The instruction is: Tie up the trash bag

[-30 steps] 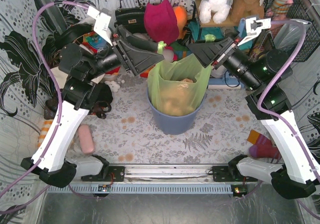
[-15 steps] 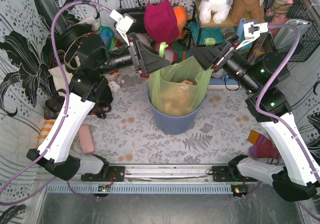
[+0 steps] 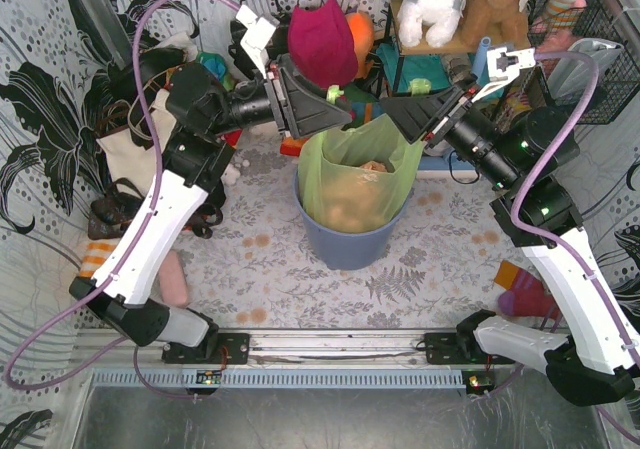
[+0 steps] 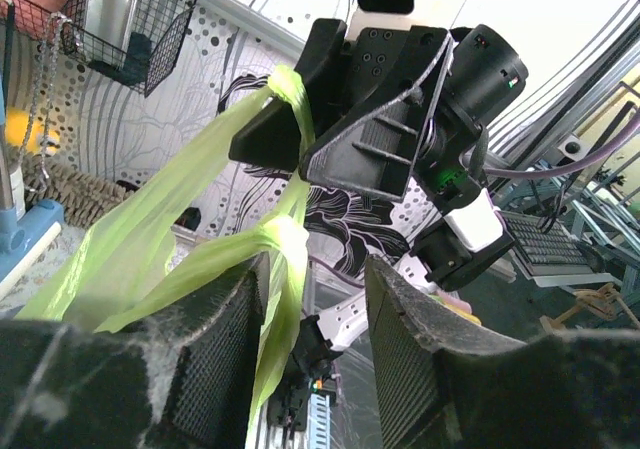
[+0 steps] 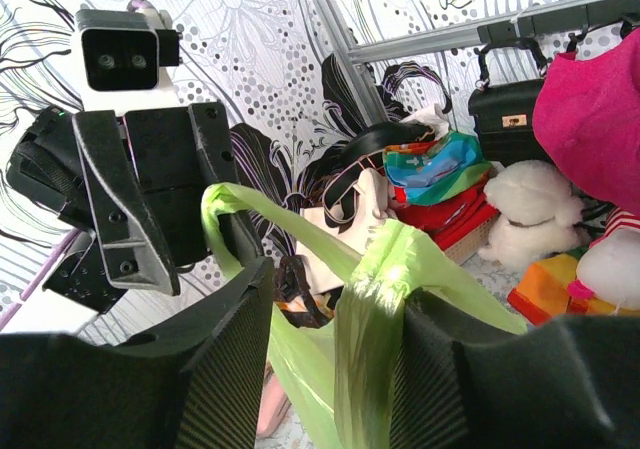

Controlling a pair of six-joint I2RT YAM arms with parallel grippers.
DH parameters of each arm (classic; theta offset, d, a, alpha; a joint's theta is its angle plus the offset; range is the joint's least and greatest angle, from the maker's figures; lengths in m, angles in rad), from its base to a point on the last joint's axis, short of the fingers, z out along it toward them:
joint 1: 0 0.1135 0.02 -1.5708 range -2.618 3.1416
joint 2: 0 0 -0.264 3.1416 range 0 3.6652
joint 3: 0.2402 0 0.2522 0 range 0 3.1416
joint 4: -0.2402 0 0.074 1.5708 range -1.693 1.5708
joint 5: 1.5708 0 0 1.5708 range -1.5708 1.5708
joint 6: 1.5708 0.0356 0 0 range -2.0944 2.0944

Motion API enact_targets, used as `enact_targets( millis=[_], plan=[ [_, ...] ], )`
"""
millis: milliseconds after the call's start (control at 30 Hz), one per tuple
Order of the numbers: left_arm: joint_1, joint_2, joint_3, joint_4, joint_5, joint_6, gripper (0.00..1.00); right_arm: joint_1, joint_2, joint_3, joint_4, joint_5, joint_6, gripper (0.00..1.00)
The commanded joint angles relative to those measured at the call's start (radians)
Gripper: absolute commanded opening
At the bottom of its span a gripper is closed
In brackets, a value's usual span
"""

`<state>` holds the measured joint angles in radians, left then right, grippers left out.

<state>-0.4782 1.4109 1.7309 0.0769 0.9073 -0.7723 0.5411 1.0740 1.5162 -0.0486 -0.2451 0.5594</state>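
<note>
The light-green trash bag (image 3: pixel 352 184) stands in the blue-grey bin (image 3: pixel 350 247), with brown paper showing through it. Both handles are pulled up above the rim. My left gripper (image 3: pixel 343 119) (image 4: pixel 315 269) is at the bag's left handle (image 4: pixel 275 269). That strap drapes over one finger (image 4: pixel 215 354) and hangs into the gap, with the jaws apart. My right gripper (image 3: pixel 390 111) (image 5: pixel 335 289) is at the right handle (image 5: pixel 375 309), which lies over one finger (image 5: pixel 470 369) and hangs between jaws that stand apart. The two grippers face each other closely over the bag's mouth.
Plush toys (image 3: pixel 440 4), a magenta bag (image 3: pixel 322 39) and a black handbag (image 3: pixel 262 34) crowd the back shelf close behind the grippers. A cream tote (image 3: pixel 125 154) sits at the left. A pink object (image 3: pixel 175 279) and striped socks (image 3: pixel 525 294) lie on the mat.
My left arm has moved slightly down and towards the middle, carrying its gripper right to the bag's left handle, and its jaws have narrowed. The right gripper's jaws have narrowed slightly.
</note>
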Motion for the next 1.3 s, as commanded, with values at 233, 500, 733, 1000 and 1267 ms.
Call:
enact_targets(
  millis=[233,500,733,1000,1267],
  plan=[
    [0.026,-0.049,0.111,-0.049,-0.174,0.100,0.25,0.002,0.006,0.038,0.023,0.008,-0.021,0.08],
    [0.102,-0.133,0.115,-0.186,-0.254,0.193,0.17,0.002,0.066,0.056,0.049,-0.039,0.010,0.00],
    [0.167,-0.179,0.155,-0.321,-0.297,0.264,0.16,0.002,0.117,-0.008,0.146,-0.122,0.091,0.00],
    [0.258,-0.184,0.215,-0.379,-0.291,0.276,0.16,0.002,0.179,0.038,0.204,-0.180,0.128,0.00],
    [0.269,-0.120,0.109,0.100,-0.060,-0.072,0.22,0.003,0.253,0.310,0.099,-0.148,0.021,0.00]
  ],
)
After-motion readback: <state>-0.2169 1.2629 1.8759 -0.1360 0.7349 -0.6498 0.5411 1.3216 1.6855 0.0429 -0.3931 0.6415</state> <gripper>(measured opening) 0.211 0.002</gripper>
